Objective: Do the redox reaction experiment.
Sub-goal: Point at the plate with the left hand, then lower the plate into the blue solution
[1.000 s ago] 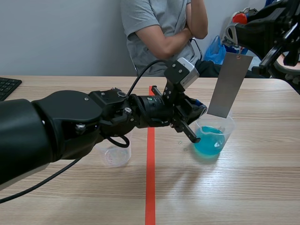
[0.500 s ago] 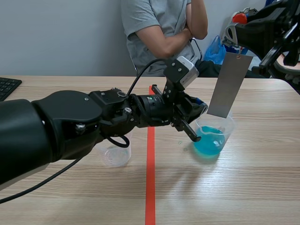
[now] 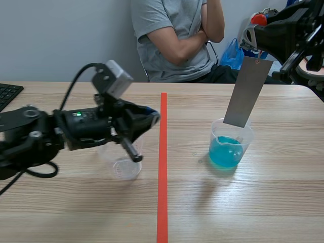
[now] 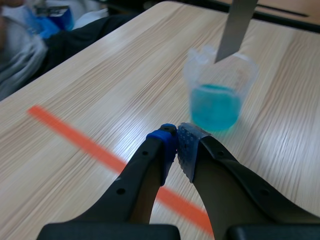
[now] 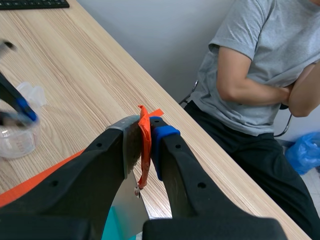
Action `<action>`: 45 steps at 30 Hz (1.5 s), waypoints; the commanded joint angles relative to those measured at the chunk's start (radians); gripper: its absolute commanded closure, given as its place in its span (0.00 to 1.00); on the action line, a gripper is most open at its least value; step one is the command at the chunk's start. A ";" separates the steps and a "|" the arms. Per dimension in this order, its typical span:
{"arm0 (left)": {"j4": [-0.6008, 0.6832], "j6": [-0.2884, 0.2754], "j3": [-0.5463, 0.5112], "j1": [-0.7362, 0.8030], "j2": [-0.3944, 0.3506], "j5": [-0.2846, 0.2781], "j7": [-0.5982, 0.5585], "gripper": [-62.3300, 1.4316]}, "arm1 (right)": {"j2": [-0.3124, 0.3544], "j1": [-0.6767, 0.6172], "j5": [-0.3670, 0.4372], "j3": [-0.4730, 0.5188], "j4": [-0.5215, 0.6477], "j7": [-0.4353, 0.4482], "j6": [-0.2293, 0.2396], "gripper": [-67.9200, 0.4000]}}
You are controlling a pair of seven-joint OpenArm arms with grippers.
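Two black arms are hanging over the pale wooden surface (image 3: 263,202), one from each side. The left hand (image 4: 176,137) is hovering low, just left of the orange-red tape line (image 3: 163,167), with its two padded fingers pressed together at the tips and nothing between them. Directly beneath it, a small clear cup (image 3: 125,164) is standing on the surface and appears to be holding no coloured liquid.

The right hand (image 5: 145,127) is staying high at the far right, pinching an orange tab (image 5: 144,145) at the top of a long grey metal strip (image 3: 247,91). The strip is hanging down at a slight tilt, its lower end sitting at the mouth of the beaker of blue liquid (image 3: 230,144). That end seems to be stopping short of the liquid, which is filling only the lower part of the beaker. The beaker is standing upright on the right side of the tape line, well apart from the clear cup, and in the left wrist view it is lying ahead of the closed fingers.

Across the surface a person (image 3: 174,40) in a grey shirt is sitting with arms folded. A dark keyboard (image 3: 7,93) is showing at the far left edge, and a blue bag (image 3: 233,53) is lying behind the person.
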 commanded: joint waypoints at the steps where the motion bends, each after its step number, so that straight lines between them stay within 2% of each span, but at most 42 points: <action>1: 0.040 -0.002 -0.054 0.071 -0.058 -0.021 -0.016 0.90 | 0.016 0.018 0.010 0.021 0.002 0.015 -0.007 0.98; 6: 0.186 -0.002 -0.262 0.343 -0.239 -0.031 -0.047 0.90 | 0.016 0.018 0.010 0.021 0.002 0.016 -0.007 0.98; 9: 0.222 -0.001 -0.397 0.526 -0.298 -0.031 -0.068 0.90 | 0.016 0.018 0.010 0.021 0.002 0.015 -0.007 0.98; 11: 0.224 0.005 -0.484 0.640 -0.304 -0.030 -0.070 0.90 | 0.016 0.018 0.010 0.021 0.002 0.015 -0.007 0.98; 16: 0.222 0.091 -0.662 0.900 -0.266 -0.030 -0.154 0.90 | 0.016 0.017 0.010 0.021 0.002 0.015 -0.007 0.98; 20: 0.222 0.095 -0.751 1.036 -0.201 -0.004 -0.192 0.90 | 0.016 0.017 0.010 0.021 0.002 0.003 -0.008 0.98; 24: 0.220 0.098 -0.790 1.125 -0.143 0.000 -0.194 0.90 | 0.016 0.017 0.010 0.021 0.002 0.000 -0.008 0.98; 30: 0.218 0.099 -0.793 1.206 -0.071 0.000 -0.193 0.90 | 0.013 0.017 0.009 0.021 0.002 0.000 -0.008 0.98; 42: 0.218 0.098 -0.792 1.230 -0.063 0.000 -0.190 0.90 | -0.042 0.015 -0.044 0.021 -0.057 0.016 -0.002 0.98; 45: 0.218 0.098 -0.792 1.230 -0.063 0.000 -0.190 0.90 | -0.068 0.015 -0.064 0.021 -0.089 0.038 0.016 0.98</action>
